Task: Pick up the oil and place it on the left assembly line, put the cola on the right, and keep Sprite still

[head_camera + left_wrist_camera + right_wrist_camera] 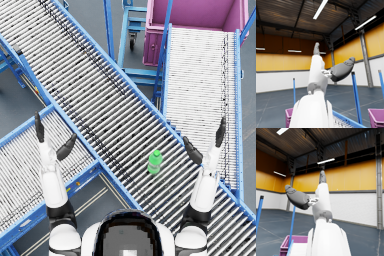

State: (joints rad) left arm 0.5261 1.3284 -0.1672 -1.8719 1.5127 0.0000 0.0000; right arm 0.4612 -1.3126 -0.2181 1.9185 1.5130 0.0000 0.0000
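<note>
Bins first: a magenta plastic bin (200, 15) sits at the far end of the right roller line (200, 75). Only part of its inside is in frame, so I can't tell what's in it. The wrist views catch more bins in that same purple, one past the left arm (378, 117) and one past the right arm (293, 240), and their contents are hidden too. The only loose item is a small green plastic bottle (155, 161) with a green cap. It's on the wide blue-framed central roller conveyor (100, 95) that runs diagonally across the head view. It's between the two hands, closer to the right one but touching neither. The left roller line (20, 160) branches off by the left arm. The room's a warehouse hall: orange-over-white walls (278, 62), a dark blue-grey floor (271, 225) and strip lights (319, 10) under a dark ceiling. The left hand (50, 142) (321, 72) is raised with its fingers spread and the thumb well out, gripping nothing. The right hand (207, 147) (322, 200) looks the same, splayed wide in the air and touching nothing.
</note>
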